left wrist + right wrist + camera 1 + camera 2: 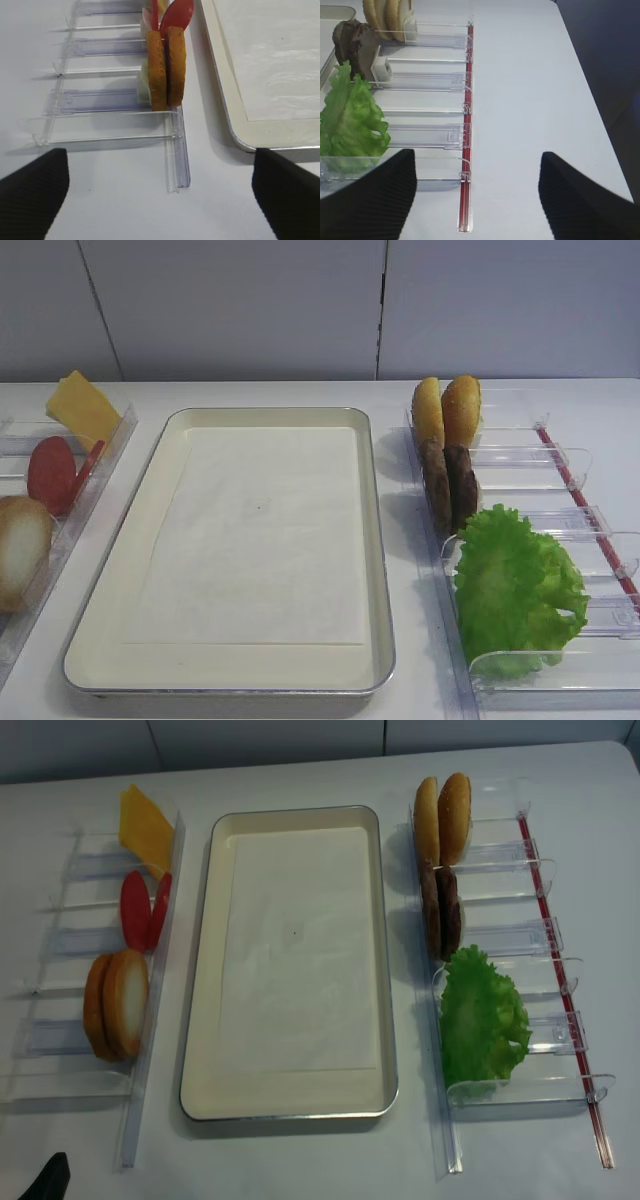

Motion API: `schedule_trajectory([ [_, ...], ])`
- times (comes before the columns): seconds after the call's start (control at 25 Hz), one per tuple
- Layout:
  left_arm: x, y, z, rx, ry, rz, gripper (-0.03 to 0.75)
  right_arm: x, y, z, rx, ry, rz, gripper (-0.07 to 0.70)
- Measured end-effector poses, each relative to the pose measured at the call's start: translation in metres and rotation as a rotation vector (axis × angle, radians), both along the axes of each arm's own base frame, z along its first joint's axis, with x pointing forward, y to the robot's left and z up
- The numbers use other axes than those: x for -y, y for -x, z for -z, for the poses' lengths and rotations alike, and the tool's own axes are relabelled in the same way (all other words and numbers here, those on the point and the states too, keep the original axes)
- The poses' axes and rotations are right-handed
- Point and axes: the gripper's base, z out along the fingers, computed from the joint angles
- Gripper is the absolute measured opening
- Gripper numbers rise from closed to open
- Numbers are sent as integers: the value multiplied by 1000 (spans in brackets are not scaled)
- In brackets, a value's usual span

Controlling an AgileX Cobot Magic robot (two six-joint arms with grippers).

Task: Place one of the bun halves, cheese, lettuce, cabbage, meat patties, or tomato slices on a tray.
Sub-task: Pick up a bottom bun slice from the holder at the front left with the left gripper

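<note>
The cream tray (375, 540) (205, 1020) lies in the middle with only its white paper liner in it. In the left holder stand the cheese (145, 825), the tomato slices (140, 910) and a pair of bun halves (115, 1005) (166, 65). The right holder carries two golden bun halves (443, 815), the meat patties (441, 910) and the lettuce (482, 1020) (350, 120). No cabbage shows. My left gripper (159, 172) hovers open over the near end of the left holder, holding nothing. My right gripper (476, 170) is open and empty beside the lettuce.
Clear plastic holders (60, 1050) (540, 935) run along both sides of the tray; the right one has a red strip (466, 125) on its outer edge. The white table (530, 75) stretches right of it to a dark edge.
</note>
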Motion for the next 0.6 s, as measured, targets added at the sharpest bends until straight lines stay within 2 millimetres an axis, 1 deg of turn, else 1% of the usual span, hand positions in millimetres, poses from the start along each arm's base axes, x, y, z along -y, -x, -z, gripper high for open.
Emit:
schedule_trajectory([
  [0.6,0,0,0,0,0,0,694,0,0,0,0,0,0,545],
])
